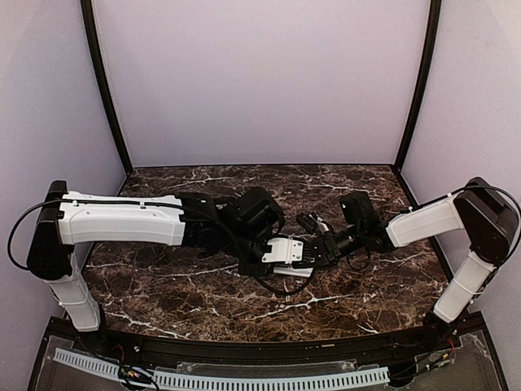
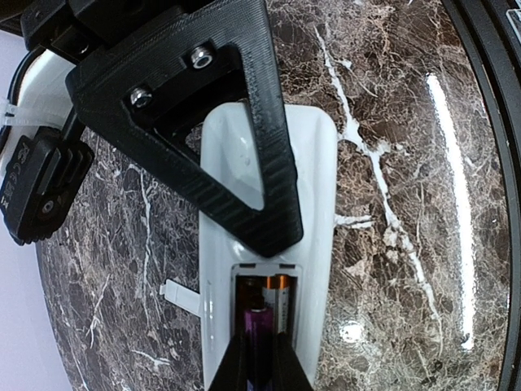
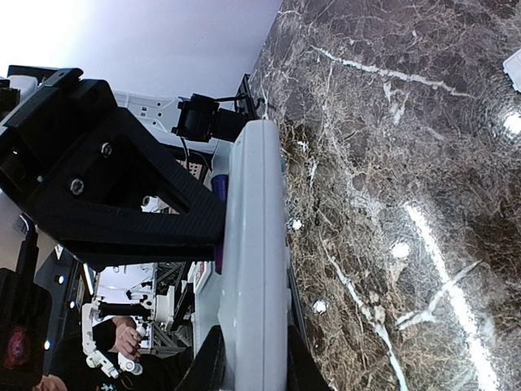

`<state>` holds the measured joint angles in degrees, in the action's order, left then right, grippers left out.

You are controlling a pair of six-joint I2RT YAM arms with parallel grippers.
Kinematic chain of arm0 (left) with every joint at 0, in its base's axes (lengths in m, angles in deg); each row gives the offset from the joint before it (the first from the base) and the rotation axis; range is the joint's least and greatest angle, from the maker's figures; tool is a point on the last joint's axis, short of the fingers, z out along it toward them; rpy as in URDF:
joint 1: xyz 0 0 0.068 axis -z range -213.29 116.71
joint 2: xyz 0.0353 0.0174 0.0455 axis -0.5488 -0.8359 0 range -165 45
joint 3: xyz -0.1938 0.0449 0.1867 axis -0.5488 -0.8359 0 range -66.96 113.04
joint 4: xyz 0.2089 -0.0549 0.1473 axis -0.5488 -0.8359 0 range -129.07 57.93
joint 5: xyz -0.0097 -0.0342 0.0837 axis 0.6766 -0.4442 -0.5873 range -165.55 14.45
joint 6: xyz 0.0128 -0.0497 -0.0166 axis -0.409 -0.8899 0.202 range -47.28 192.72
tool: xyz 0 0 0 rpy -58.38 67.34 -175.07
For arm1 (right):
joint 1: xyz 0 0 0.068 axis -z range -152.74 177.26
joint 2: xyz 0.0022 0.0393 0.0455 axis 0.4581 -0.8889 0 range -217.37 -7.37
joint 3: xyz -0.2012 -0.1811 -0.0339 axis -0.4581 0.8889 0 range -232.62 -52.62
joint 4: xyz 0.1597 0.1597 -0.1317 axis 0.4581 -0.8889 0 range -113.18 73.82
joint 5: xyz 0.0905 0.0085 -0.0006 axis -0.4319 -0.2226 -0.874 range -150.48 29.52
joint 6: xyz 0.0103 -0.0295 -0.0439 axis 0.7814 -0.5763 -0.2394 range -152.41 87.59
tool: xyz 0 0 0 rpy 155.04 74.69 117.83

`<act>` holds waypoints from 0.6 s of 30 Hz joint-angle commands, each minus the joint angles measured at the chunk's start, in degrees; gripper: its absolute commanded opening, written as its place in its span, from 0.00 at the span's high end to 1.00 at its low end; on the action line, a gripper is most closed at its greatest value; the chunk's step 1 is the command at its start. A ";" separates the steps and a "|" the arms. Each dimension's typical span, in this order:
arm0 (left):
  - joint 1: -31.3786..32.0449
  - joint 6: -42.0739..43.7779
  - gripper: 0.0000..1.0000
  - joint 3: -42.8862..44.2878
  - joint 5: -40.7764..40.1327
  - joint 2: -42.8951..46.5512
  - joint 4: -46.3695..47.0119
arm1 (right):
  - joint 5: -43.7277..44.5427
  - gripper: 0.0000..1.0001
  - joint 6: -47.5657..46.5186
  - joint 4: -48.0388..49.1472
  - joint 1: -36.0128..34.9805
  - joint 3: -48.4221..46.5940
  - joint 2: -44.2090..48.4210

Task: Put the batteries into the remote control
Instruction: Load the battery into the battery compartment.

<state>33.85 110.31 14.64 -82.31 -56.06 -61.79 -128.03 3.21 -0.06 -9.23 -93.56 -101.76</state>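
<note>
The white remote control [image 2: 313, 187] is back-up over the marble, its recessed compartment open. One battery with a copper-orange band [image 2: 285, 300] sits in the right slot. My left gripper [image 2: 259, 358] is shut on a purple battery [image 2: 260, 324], whose end is at the left slot. My right gripper [image 3: 252, 358] is shut on the remote control [image 3: 254, 228] across its thickness, and its upper finger [image 2: 244, 163] lies over the remote's back. From above, both grippers meet at the table's middle over the remote control [image 1: 295, 271]. In the right wrist view, the purple battery [image 3: 218, 189] peeks out beside the remote.
A small white tab [image 2: 181, 295] pokes out at the remote's left edge. Another white piece [image 3: 514, 69] lies at the frame edge in the right wrist view. Dark marble tabletop [image 1: 203, 301] is bounded by lilac walls, with a black rail [image 1: 244, 350] along the near edge.
</note>
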 commanded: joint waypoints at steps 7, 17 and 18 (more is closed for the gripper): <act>0.46 0.83 0.85 1.37 -1.40 -1.31 -1.93 | -3.20 1.00 1.90 5.89 -0.94 1.03 -0.53; 0.50 1.21 0.81 0.86 -2.33 -0.82 -1.34 | -3.64 1.00 2.82 7.56 -0.95 1.81 -0.70; 0.48 1.32 0.82 0.67 -2.30 -0.73 -1.03 | -3.81 1.00 2.91 7.71 -0.95 1.91 -0.71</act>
<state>34.24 111.05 15.10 -83.67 -56.72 -61.98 -128.20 5.92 3.24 -9.25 -92.36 -102.32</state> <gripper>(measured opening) 0.193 0.176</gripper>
